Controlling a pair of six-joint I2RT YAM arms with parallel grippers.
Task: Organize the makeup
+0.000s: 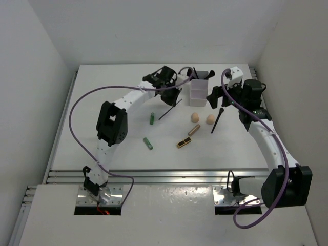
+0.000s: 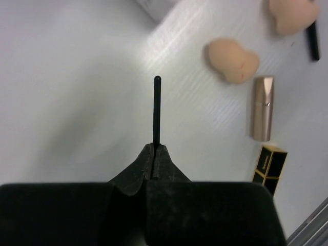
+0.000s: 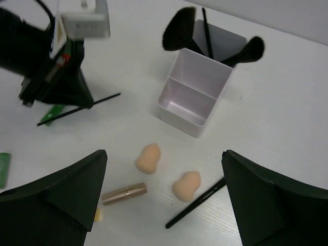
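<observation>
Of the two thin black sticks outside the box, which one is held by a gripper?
The stick clamped near its middle in the shut left gripper. The other stick lies loose, beside a peach sponge.

Top camera is looking down from above and behind the arm bases point(image 1: 97, 192), far out, taking in the whole table point(image 1: 113, 82). Bases are sitting at 6 o'clock, box point(image 1: 197, 101) near 12. Left wrist camera is hanging very close over the left gripper point(image 2: 155, 149) at 6, stick point(image 2: 157, 107) running toward 12. Right wrist camera is looking down from higher up, the right gripper point(image 3: 164, 154) filling 7 and 5. All three are sharing the sponges point(image 1: 195, 117) and tube point(image 1: 193, 130).
</observation>
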